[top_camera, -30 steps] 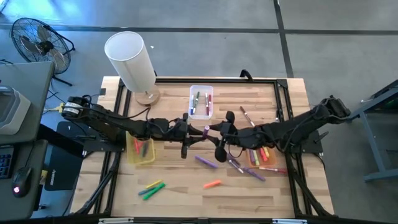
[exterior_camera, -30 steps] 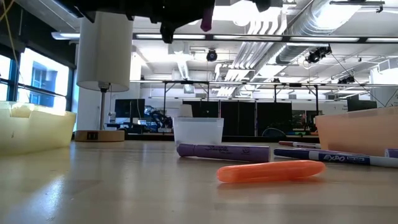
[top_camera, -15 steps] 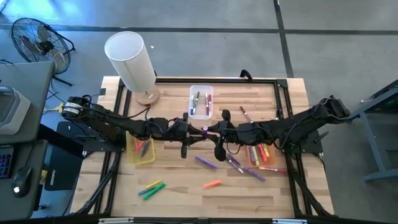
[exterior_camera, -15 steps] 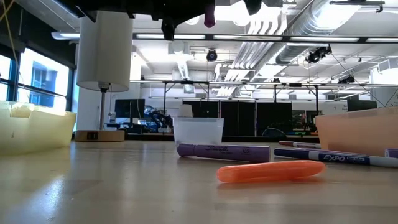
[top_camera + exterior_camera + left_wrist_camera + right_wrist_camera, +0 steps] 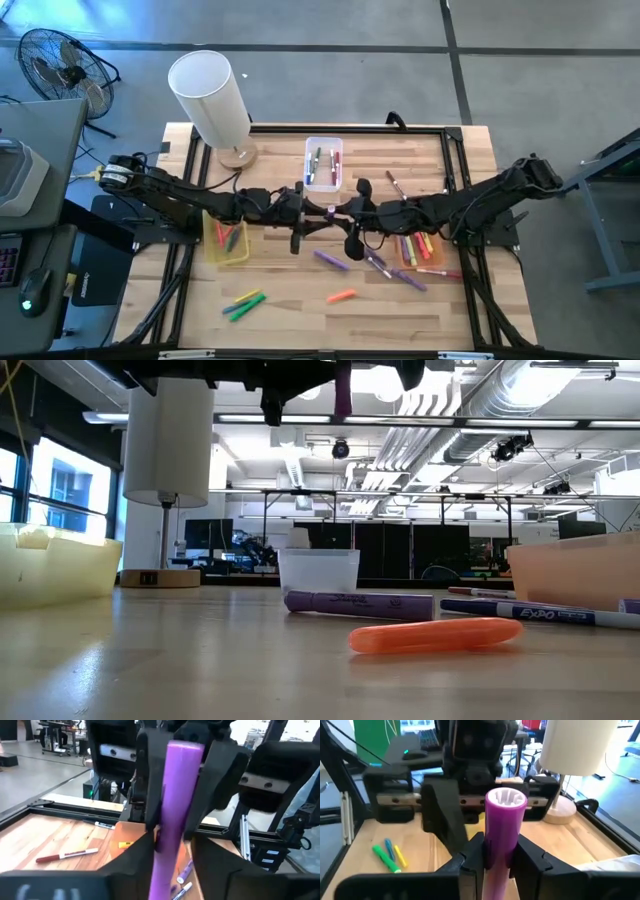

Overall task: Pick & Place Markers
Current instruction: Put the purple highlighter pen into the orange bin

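Worktop (image 5: 300,320): pale wood planks, black frame, grey floor around; lamp (image 5: 210,100) upper left. Purple marker (image 5: 502,827): smooth, cylindrical, at frame centre above the worktop, gripped by right gripper (image 5: 342,210) jaws; left gripper (image 5: 312,210) jaws parted around it.

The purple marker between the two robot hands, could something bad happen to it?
Maybe. The thick purple plastic marker hangs high over the wooden table, gripped by the right gripper, with the left gripper meeting it mid-air. A slip here could drop it, and it might roll off or miss the clear plastic bin.
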Tool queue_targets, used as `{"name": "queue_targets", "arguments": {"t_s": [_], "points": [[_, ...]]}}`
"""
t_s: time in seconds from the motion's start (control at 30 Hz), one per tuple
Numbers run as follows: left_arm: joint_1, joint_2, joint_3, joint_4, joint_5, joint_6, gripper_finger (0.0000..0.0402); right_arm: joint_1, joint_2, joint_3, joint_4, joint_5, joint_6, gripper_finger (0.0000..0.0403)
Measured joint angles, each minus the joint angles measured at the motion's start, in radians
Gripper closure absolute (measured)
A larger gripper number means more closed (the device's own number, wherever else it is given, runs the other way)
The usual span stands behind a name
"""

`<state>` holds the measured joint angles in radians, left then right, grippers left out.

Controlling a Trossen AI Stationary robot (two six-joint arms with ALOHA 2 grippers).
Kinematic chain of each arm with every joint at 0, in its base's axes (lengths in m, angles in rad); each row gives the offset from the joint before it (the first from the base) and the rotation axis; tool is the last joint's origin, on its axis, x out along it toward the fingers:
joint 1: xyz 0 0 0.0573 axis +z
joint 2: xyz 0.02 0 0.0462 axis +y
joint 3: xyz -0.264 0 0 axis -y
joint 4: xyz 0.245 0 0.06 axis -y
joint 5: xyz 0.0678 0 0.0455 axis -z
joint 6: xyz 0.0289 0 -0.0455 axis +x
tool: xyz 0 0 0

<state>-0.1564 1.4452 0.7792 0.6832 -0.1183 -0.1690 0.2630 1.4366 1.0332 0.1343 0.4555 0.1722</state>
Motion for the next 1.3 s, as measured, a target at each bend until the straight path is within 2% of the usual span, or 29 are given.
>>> {"name": "queue_targets", "arguments": {"t_s": [0.13, 0.27, 0.4, 0.6, 0.7, 0.77, 0.93, 1.2, 1.3], "points": [[0.000, 0.000, 0.000, -0.010, -0.024, 0.010, 0.0220, -0.001, 0.001, 0.000, -0.025, 0.009, 0.008, 0.0335], [-0.001, -0.017, 0.000, -0.119, -0.153, 0.101, 0.0185, -0.001, -0.005, 0.000, -0.106, 0.063, 0.055, 0.0333], [-0.001, -0.152, 0.003, -0.304, -0.259, 0.110, 0.0181, 0.002, -0.053, -0.001, -0.252, 0.092, 0.155, 0.0334], [-0.002, -0.356, 0.001, -0.676, -0.259, 0.027, 0.0188, 0.026, -0.153, -0.001, -0.575, 0.134, 0.467, 0.0334], [-0.011, -0.452, 0.000, -0.877, -0.264, -0.066, 0.0190, 0.042, -0.189, -0.001, -0.798, 0.095, 0.684, 0.0335], [-0.029, -0.486, -0.009, -0.956, -0.308, -0.119, 0.0190, 0.055, -0.203, -0.001, -0.939, 0.059, 0.830, 0.0335], [-0.112, -0.558, -0.080, -1.010, -0.392, -0.200, 0.0190, 0.084, -0.206, -0.001, -1.225, -0.056, 1.110, 0.0334], [-0.180, -0.593, -0.180, -1.033, -0.469, -0.325, 0.0190, 0.109, -0.172, -0.002, -1.418, -0.166, 1.291, 0.0333], [-0.180, -0.593, -0.185, -1.030, -0.465, -0.347, 0.0190, 0.111, -0.159, -0.034, -1.408, -0.217, 1.302, 0.0332]]}}
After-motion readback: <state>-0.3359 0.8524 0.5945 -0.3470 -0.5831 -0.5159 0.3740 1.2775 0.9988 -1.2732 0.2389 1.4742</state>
